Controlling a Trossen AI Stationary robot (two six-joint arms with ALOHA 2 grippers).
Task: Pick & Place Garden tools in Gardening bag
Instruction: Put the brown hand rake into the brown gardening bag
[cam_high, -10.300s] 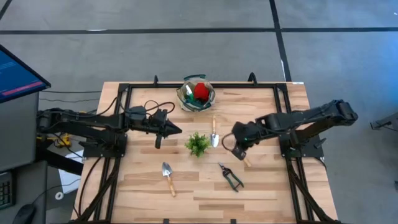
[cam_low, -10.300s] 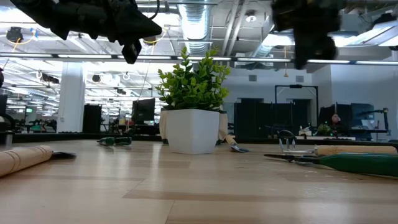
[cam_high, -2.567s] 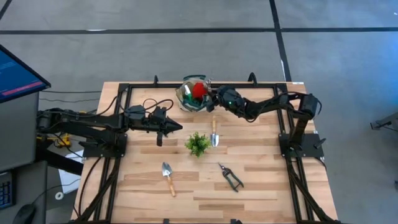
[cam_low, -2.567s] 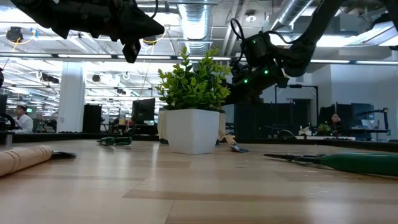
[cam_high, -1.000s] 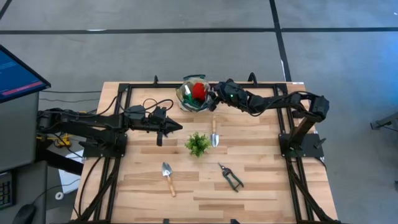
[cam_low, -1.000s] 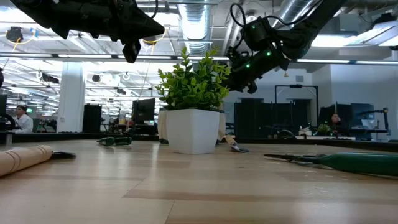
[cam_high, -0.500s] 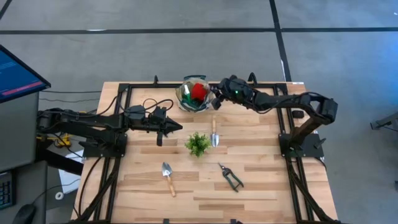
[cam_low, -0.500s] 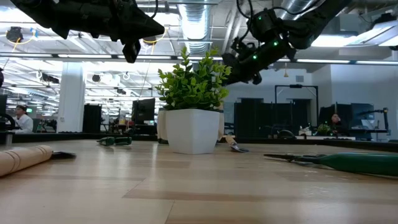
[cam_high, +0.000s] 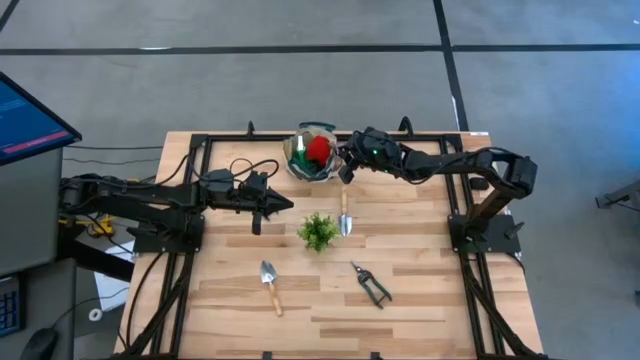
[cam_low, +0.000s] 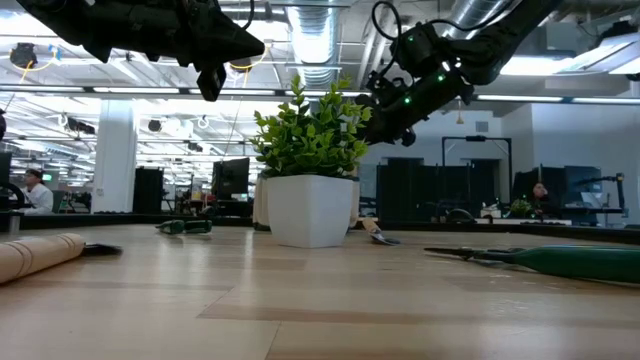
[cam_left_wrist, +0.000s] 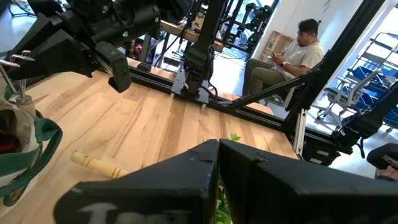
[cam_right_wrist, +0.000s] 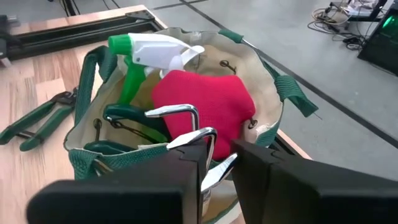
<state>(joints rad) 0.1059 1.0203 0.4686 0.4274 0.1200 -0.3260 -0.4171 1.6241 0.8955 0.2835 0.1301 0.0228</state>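
Right pincer (cam_high: 347, 166) is hovering just beside the bag (cam_high: 315, 152) at the table's (cam_high: 420, 300) far edge, fingers nearly together with a thin gap, gripping the metal rake by its prong end. The wrist view is showing metal rake prongs (cam_right_wrist: 186, 127) sticking up at the bag rim, right between the fingers, w/ the red glove (cam_right_wrist: 205, 106) and spray bottle (cam_right_wrist: 149, 53) already inside.

Risk: the prongs are sitting proud of the rim; if the arm is pulling away low, the fingers could be snagging them and tipping the soft bag (it looks light, unanchored). Also the green pliers (cam_right_wrist: 37, 121) are lying just outside the bag, near the table's far edge.

Left pincer (cam_high: 275, 208) is waiting closed and empty above the table's left half.

Still out: trowel (cam_high: 344, 215) near the plant (cam_high: 318, 231), second trowel (cam_high: 270, 285) and shears (cam_high: 370, 284), both well apart from the right pincer.
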